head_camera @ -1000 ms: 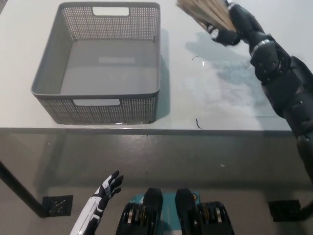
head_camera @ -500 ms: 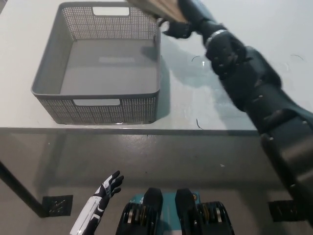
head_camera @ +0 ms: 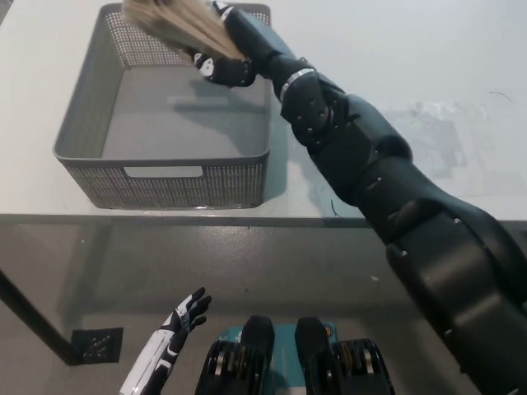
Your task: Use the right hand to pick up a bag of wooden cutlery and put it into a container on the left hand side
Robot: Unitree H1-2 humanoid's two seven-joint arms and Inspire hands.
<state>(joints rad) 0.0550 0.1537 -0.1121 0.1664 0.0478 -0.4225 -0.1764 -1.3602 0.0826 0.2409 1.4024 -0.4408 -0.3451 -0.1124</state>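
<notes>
While carried: bag (head_camera: 177, 25) is over the basket's (head_camera: 82, 123) far end, above its floor
Right hand (head_camera: 224, 59): closed on bag
Left hand (head_camera: 188, 313): low, fingers spread, idle
Done: pickup and carry, judging by position
Left: lower, release

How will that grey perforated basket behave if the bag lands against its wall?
The basket looks like thin perforated plastic, empty, so probably light and apt to slide on the smooth table. Its wide, low shape makes tipping unlikely. The bag of cutlery in the right robot hand seems light too.
</notes>
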